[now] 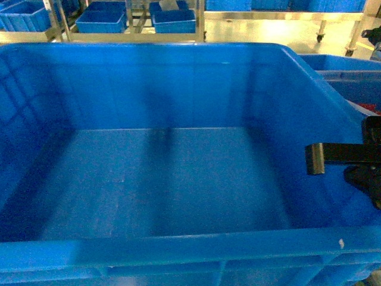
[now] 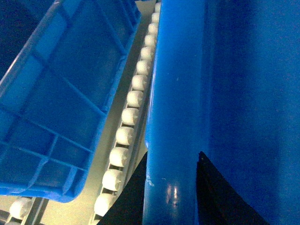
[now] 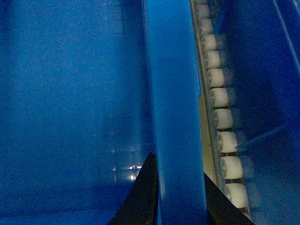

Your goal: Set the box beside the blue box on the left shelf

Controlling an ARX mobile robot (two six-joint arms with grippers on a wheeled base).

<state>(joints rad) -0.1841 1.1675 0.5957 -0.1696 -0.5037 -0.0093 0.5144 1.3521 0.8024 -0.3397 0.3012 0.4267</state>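
The box (image 1: 178,179), a large bright-blue crate with deep smooth walls, fills the head view. My left gripper (image 2: 173,157) is shut on its left rim (image 2: 173,93), one black finger on each side of the wall. On the opposite side, my right gripper (image 3: 178,165) is shut on the right rim (image 3: 171,93). In the head view that gripper (image 1: 342,164) shows at the right wall, while the left gripper is out of view. Another blue box (image 2: 61,103) with a ribbed outer wall lies just left of the crate, across a roller track.
White rollers (image 2: 126,117) run along the crate's left side, and more rollers (image 3: 220,98) run along its right. One more blue box (image 1: 351,83) stands close on the right. Metal racks with smaller blue trays (image 1: 101,21) stand behind.
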